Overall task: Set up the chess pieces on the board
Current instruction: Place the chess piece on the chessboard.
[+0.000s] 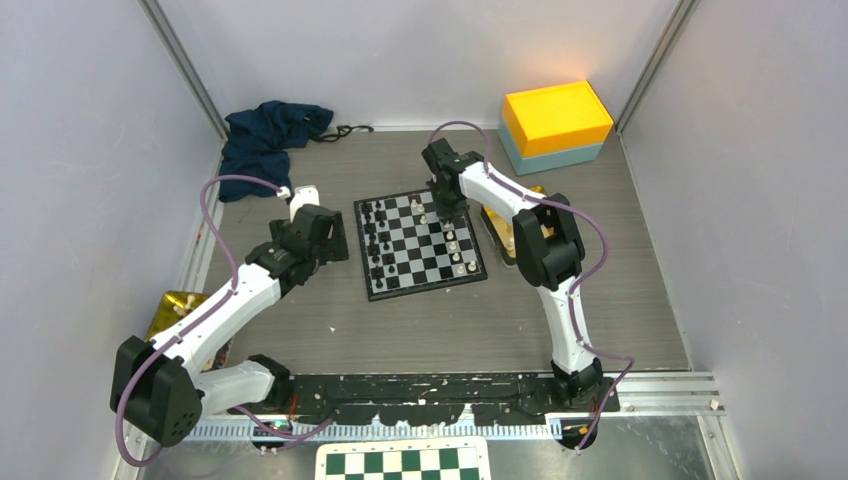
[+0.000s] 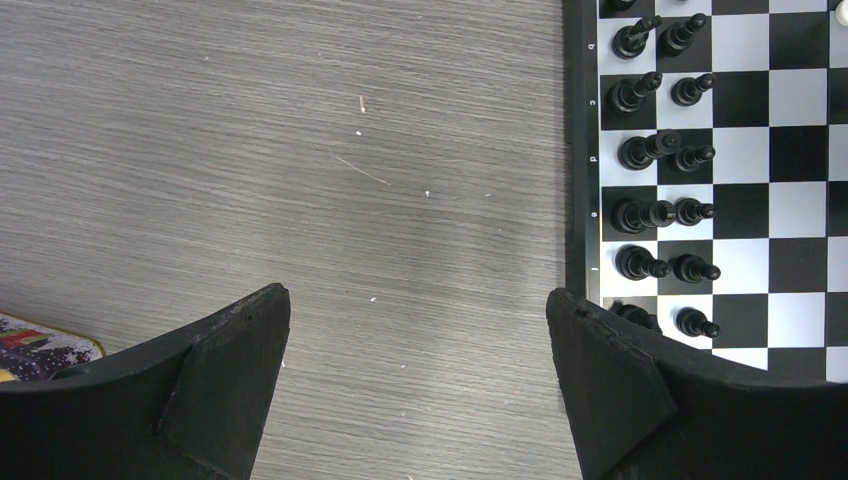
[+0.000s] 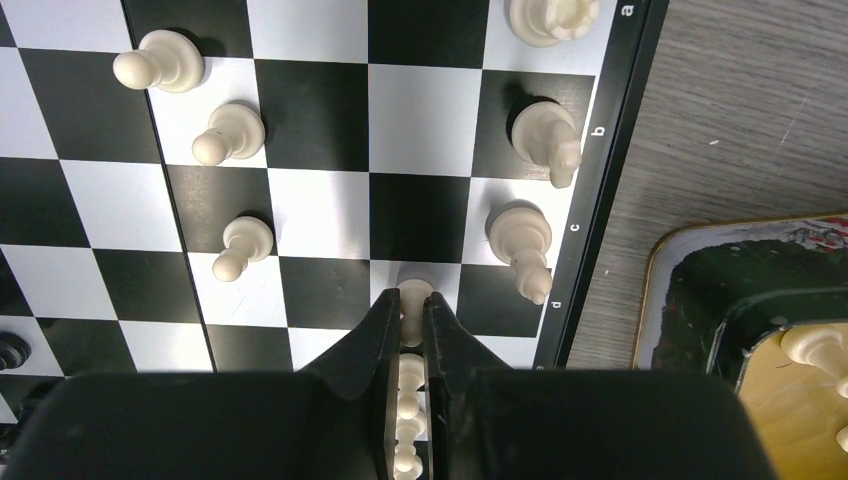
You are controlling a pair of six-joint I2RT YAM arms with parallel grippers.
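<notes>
The board (image 1: 425, 290) lies mid-table. Black chess pieces (image 1: 375, 245) fill two columns along its left side, and they show at the right of the left wrist view (image 2: 650, 150). White pieces (image 1: 455, 250) stand along the right side. My right gripper (image 1: 441, 205) is over the board's far right part. In the right wrist view it (image 3: 406, 310) is shut on a cream-white piece (image 3: 413, 297) standing on a white square in the second row from the edge of the board (image 3: 320, 210). Other white pieces (image 3: 540, 130) stand around it. My left gripper (image 1: 330, 235) hangs open over bare table left of the board (image 2: 770, 230), its jaws wide apart (image 2: 418, 320).
A tin tray (image 1: 510, 235) sits just right of the board, with a white piece (image 3: 815, 345) in it. At the back right is a yellow box on a teal one (image 1: 555, 120), and at the back left a dark blue cloth (image 1: 270, 135). Another tin (image 1: 180, 310) lies near left. A green-and-white checkered panel (image 1: 405, 462) is at the front.
</notes>
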